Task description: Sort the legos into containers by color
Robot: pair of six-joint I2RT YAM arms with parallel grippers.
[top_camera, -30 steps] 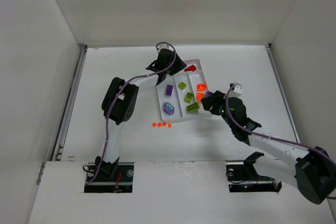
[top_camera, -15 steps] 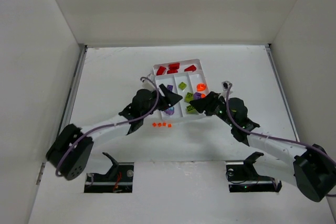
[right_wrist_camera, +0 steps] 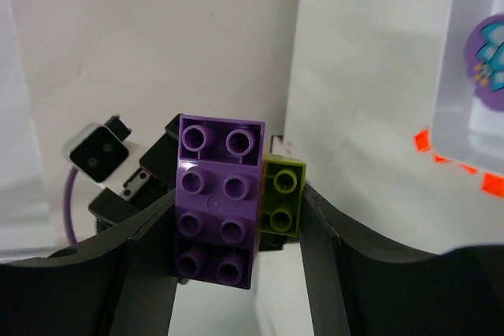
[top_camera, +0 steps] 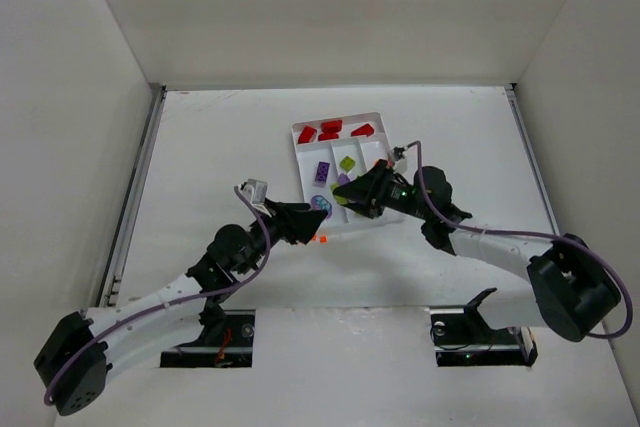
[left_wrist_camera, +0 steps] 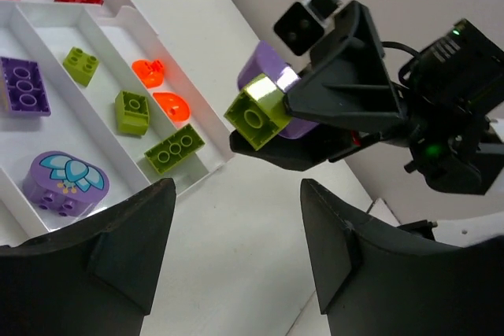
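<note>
Up close, your right gripper [right_wrist_camera: 236, 230] pinches a purple brick [right_wrist_camera: 219, 194] and a green brick [right_wrist_camera: 282, 197], hard to see from above. Your left gripper [left_wrist_camera: 236, 218] gapes empty.

Ahead of left fingers [left_wrist_camera: 102, 249] blocked: right gripper [left_wrist_camera: 272, 120] clamping purple and lime plastic bricks [left_wrist_camera: 253, 112]; white plastic tray [left_wrist_camera: 51, 33] ahead-left; free tabletop [left_wrist_camera: 236, 218] between fingers.

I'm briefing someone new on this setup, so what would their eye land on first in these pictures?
The right gripper pinches two bricks side by side, a purple brick and a smaller lime brick, held over the white tray. The left gripper hangs open and empty just short of the tray's near edge. Red pieces lie in the tray's far crosswise section.
</note>
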